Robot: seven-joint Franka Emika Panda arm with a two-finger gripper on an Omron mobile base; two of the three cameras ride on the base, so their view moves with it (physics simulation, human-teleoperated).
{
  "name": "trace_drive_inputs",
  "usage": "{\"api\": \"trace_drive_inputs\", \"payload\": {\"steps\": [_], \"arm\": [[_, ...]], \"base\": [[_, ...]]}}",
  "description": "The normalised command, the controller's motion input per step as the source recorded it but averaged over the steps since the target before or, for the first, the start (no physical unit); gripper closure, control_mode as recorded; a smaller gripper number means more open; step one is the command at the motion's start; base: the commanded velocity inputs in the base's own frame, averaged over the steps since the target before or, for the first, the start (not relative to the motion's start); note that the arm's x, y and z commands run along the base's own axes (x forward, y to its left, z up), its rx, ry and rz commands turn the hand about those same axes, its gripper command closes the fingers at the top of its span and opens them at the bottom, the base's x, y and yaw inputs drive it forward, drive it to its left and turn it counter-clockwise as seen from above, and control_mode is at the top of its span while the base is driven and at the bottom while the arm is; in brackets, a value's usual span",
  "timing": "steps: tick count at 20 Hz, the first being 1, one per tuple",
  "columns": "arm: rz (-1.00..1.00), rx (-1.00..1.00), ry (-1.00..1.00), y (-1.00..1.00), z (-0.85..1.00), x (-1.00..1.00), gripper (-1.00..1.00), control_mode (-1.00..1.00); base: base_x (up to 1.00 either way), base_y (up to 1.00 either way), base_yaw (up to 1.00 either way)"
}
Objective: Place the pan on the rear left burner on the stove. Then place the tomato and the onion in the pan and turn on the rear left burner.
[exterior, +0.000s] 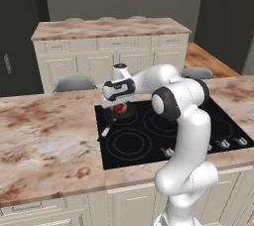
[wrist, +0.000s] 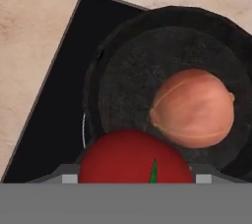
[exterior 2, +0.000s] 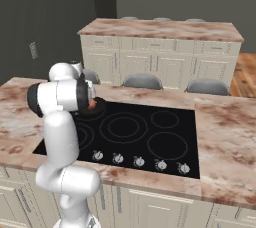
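the hand (exterior: 119,105) hangs over the stove's (exterior: 149,143) rear left corner, the tomato (exterior: 119,108) beneath it.

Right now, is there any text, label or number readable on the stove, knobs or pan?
None readable.
Stove: grey ring markings only, no words.
Knobs: too small to tell any markings.
Pan, tomato, onion: no labels.

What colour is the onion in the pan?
Orange-tan with a pale sheen; the onion shows best in the hand view.

Two base views flank the stove (exterior: 149,131), hand view close above pan (wrist: 147,70)
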Motion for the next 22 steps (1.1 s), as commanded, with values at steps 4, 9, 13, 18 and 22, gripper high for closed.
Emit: {"api": "trace_drive_inputs", "payload": {"steps": [4,9,13,18,22], "arm": [[0.04,0.00,0.00,0.00,-0.21,0.01,1.00,-1.00],[0.03,0.00,0.00,-0.03,-0.29,0.00,1.00,-1.00],[0.03,0.00,0.00,-0.05,-0.28,0.06,1.00,-1.00],[0.04,0.00,0.00,-0.04,-0.23,0.12,-1.00,-1.00],[0.01,0.00,0.00,-0.04,-0.15,0.11,-1.00,-1.00]], "base": [[0.00,0.00,0.00],[0.00,0.00,0.00],[0.00,0.00,0.00],[0.00,0.00,0.00],[0.00,0.00,0.00]]}}
